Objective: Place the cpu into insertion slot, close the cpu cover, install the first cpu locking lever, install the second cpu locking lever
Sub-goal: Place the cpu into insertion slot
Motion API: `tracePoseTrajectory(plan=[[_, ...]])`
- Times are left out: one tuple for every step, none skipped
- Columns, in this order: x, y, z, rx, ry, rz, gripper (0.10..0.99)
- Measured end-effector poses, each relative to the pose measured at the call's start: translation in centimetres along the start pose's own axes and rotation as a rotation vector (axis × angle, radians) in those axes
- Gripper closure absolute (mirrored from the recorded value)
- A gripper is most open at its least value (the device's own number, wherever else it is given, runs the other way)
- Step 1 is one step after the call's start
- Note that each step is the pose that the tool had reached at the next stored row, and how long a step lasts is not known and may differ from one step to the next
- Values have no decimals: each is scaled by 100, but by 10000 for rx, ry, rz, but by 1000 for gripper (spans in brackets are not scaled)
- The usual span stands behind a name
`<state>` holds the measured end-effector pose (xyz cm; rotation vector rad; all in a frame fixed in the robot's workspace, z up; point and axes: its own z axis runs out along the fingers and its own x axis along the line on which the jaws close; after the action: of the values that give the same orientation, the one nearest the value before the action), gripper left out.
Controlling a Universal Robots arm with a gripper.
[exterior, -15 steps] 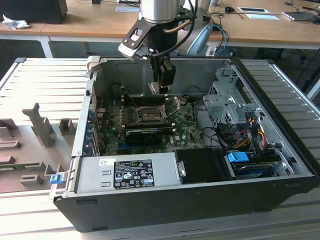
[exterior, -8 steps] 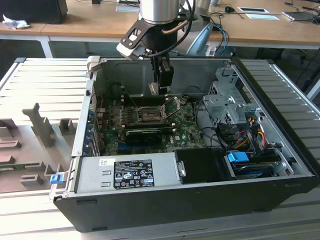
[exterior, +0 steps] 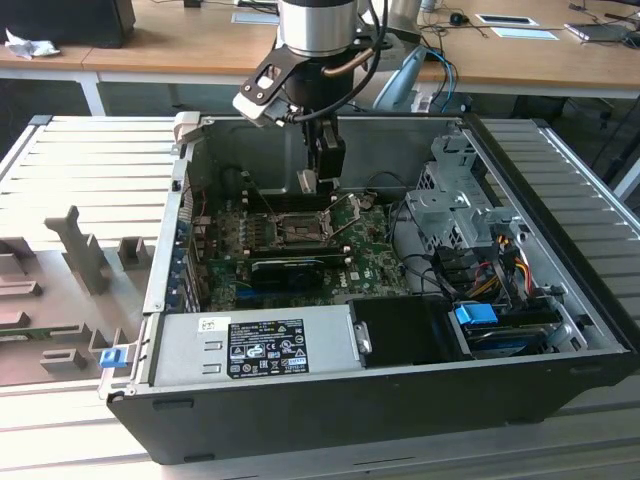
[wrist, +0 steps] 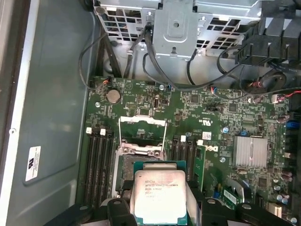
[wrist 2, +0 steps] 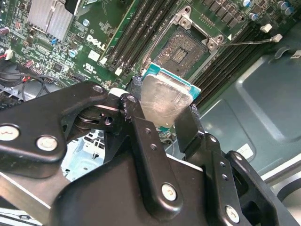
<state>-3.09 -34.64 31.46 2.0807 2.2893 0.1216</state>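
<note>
Cpu (wrist 2: 164, 96) sits clamped between the jaws, which grip its two opposite edges. It hangs just above the insertion slot (wrist 2: 181, 49) on the green motherboard (wrist: 211, 117). The cpu cover (wrist: 142, 120) stands flipped open.

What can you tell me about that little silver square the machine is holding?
The cpu is a small flat square chip: a pale, dull silver metal top with rounded corners and faint print, seated on a thin teal-green board that shows around its edge. The gripper holds it by two opposite sides between black fingers, in the air above the green motherboard. It is not yet in the insertion slot, which lies open and empty close by. Nothing else touches it.
</note>
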Motion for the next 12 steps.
tracePoseTrajectory(plan=[[0, -1, 8, 0, 0, 2, 561], [0, -1, 14, 0, 1, 4, 561], [0, -2, 20, -1, 1, 5, 561], [0, -2, 27, 0, 0, 7, 561], [-1, -3, 36, 0, 0, 9, 561], [-1, -4, 42, 0, 0, 10, 561], [-1, -4, 51, 0, 0, 10, 561], [-1, -5, 57, 0, 0, 11, 561], [-1, -6, 67, 0, 0, 12, 561], [-1, -7, 75, 0, -1, 12, 561], [-2, -7, 81, 0, -1, 12, 561], [-2, -8, 89, 0, 0, 13, 561]])
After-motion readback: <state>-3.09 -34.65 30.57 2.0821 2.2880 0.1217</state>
